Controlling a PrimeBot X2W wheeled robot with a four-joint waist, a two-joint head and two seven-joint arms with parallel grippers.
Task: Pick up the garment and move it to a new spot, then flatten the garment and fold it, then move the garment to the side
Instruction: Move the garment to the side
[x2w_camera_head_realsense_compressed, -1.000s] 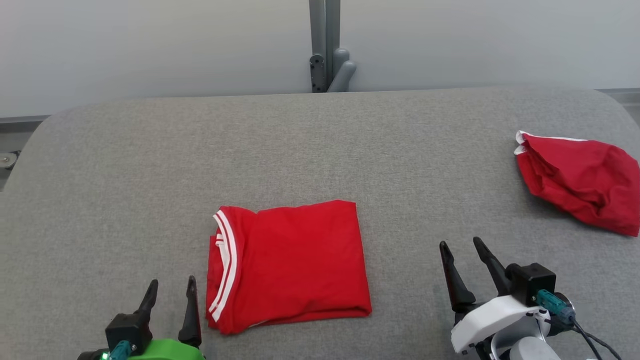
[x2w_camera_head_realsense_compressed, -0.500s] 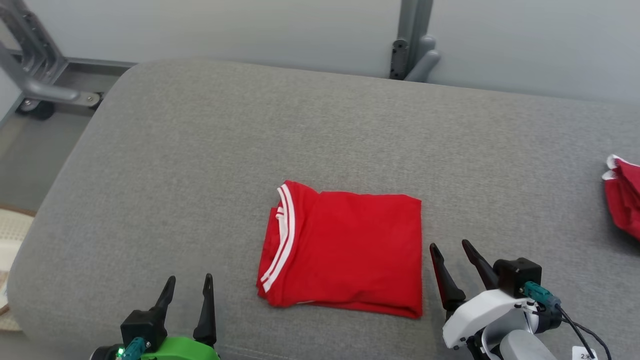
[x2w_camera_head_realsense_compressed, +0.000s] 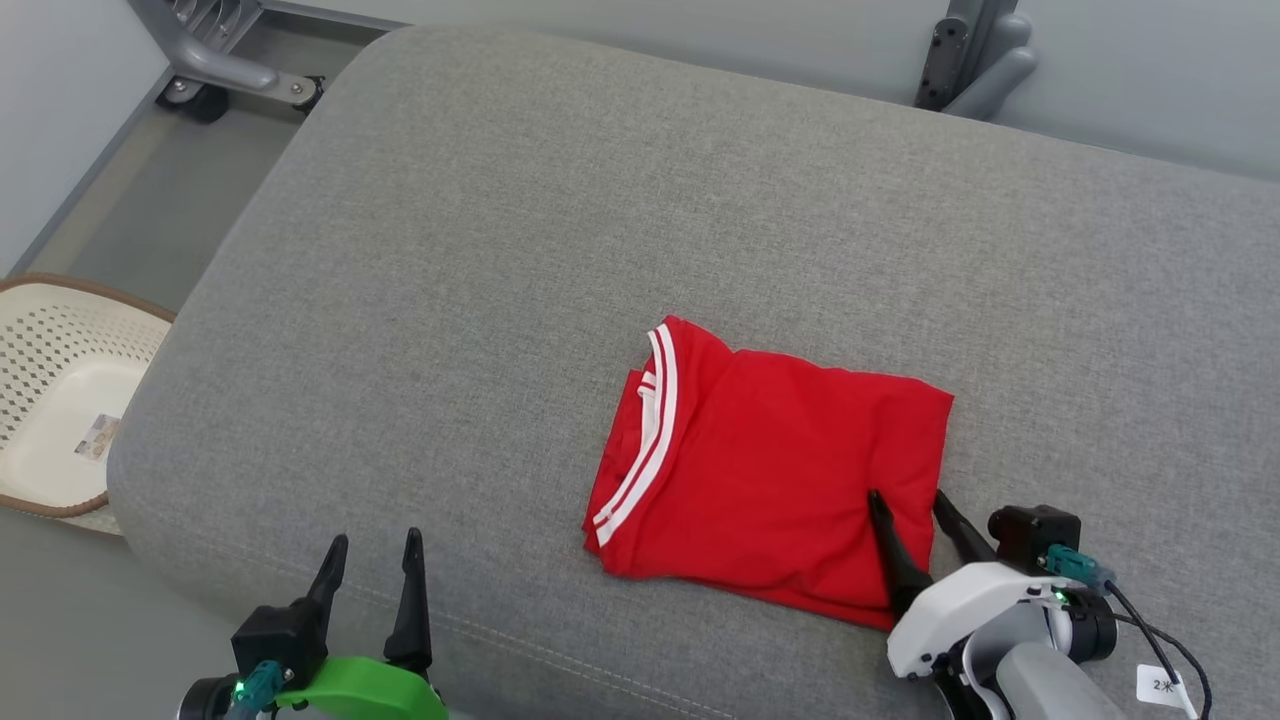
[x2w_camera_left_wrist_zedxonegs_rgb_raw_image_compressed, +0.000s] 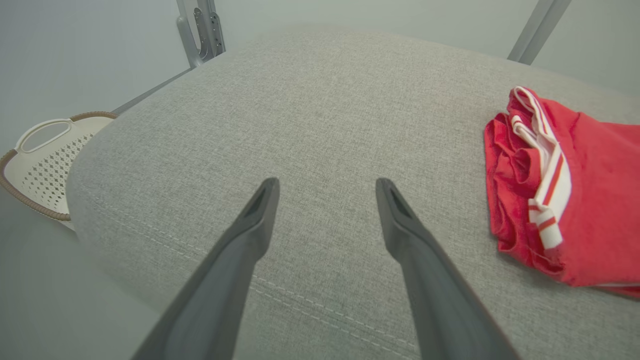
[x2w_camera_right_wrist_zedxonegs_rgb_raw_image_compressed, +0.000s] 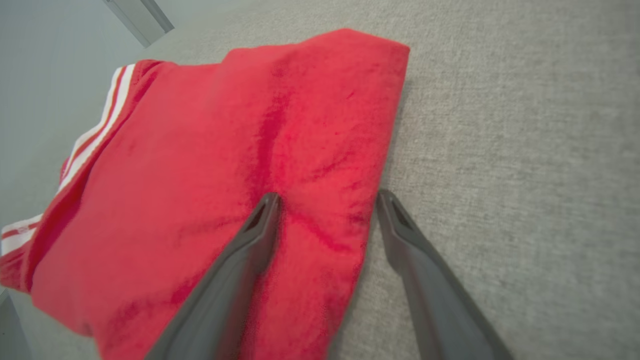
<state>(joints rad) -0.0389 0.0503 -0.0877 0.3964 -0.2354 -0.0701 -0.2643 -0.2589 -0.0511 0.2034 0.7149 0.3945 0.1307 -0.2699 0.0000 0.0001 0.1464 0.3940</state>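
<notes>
The garment (x2w_camera_head_realsense_compressed: 770, 470), red with white striped trim, lies folded into a rough rectangle on the grey cushioned surface (x2w_camera_head_realsense_compressed: 560, 250). My right gripper (x2w_camera_head_realsense_compressed: 908, 497) is open over the garment's right edge, one finger above the red cloth and the other just past its edge; the right wrist view shows the same straddle, gripper (x2w_camera_right_wrist_zedxonegs_rgb_raw_image_compressed: 325, 197) over the garment (x2w_camera_right_wrist_zedxonegs_rgb_raw_image_compressed: 225, 175). Open as well, my left gripper (x2w_camera_head_realsense_compressed: 373, 538) hovers near the front edge of the surface, well left of the garment. In the left wrist view the left gripper (x2w_camera_left_wrist_zedxonegs_rgb_raw_image_compressed: 326, 182) has bare grey fabric between its fingers and the garment (x2w_camera_left_wrist_zedxonegs_rgb_raw_image_compressed: 575, 185) off to the right.
A cream perforated basket (x2w_camera_head_realsense_compressed: 50, 400) stands on the floor left of the surface, also in the left wrist view as the basket (x2w_camera_left_wrist_zedxonegs_rgb_raw_image_compressed: 45, 160). Grey metal frame legs (x2w_camera_head_realsense_compressed: 975, 60) rise behind the far edge, and a wheeled base (x2w_camera_head_realsense_compressed: 230, 75) sits at the top left.
The head camera has turned left, so the whole picture shifted right and the second red cloth at the right left the view. My right gripper now reaches over the garment's right edge.
</notes>
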